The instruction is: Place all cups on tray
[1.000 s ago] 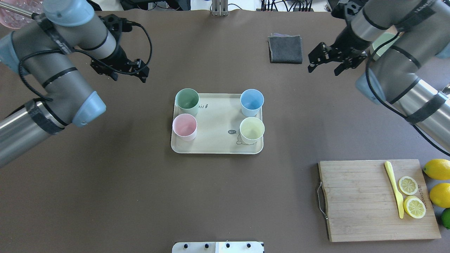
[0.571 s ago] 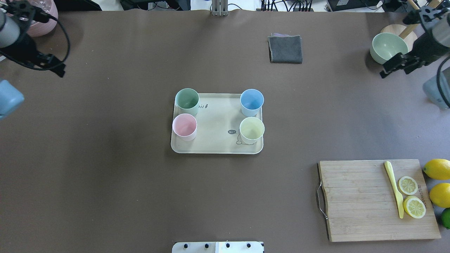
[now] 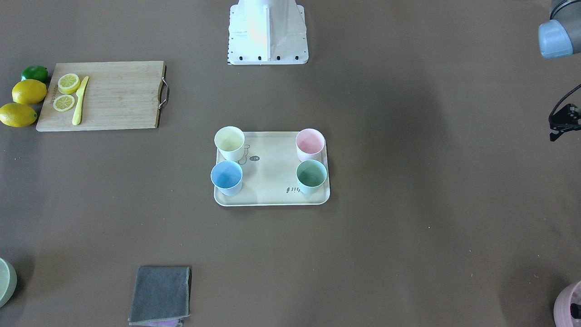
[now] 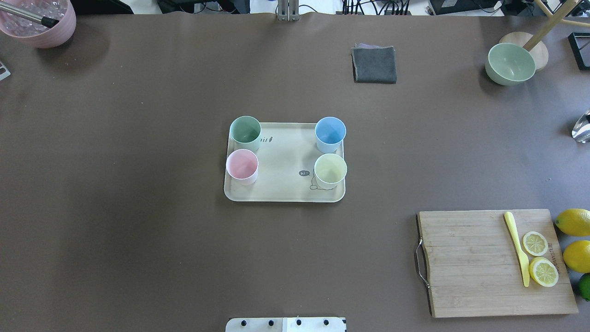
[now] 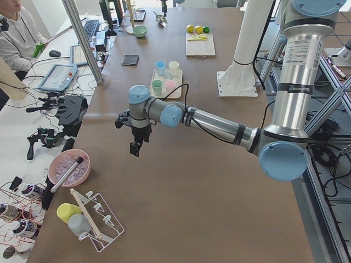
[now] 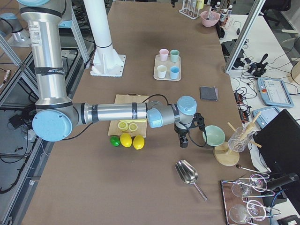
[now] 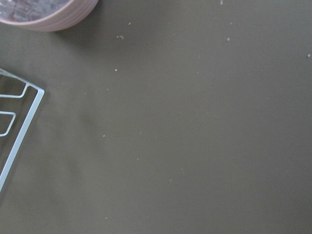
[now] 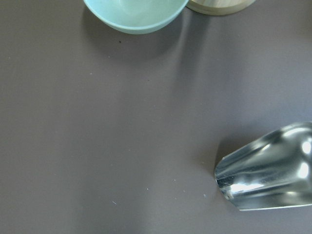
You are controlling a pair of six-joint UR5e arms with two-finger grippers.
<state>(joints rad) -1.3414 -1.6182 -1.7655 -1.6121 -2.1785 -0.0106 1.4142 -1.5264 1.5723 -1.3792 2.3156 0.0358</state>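
Observation:
The cream tray [image 4: 286, 157] lies mid-table and also shows in the front view [image 3: 272, 181]. All the cups stand upright on it, one at each corner: mint green [image 4: 245, 131], pale pink [image 4: 242, 166], light blue [image 4: 330, 133] and pale yellow [image 4: 330, 169]. Both arms are outside the overhead view. My left gripper [image 5: 134, 149] hangs over bare table far to the tray's left, with only a black part of it at the front view's right edge [image 3: 563, 121]. My right gripper [image 6: 183, 142] hangs near the green bowl. Both are wide open.
A wooden cutting board [image 4: 470, 263] with a yellow knife, lemon slices and whole lemons beside it lies front right. A grey cloth [image 4: 374, 64] and a green bowl [image 4: 510, 63] are at the back. A mauve pot [image 4: 39, 20] is back left. A metal scoop [image 8: 268, 168] lies under the right wrist.
Both arms have swung outward from above the table and left the overhead view. The tray and the cups have not moved.

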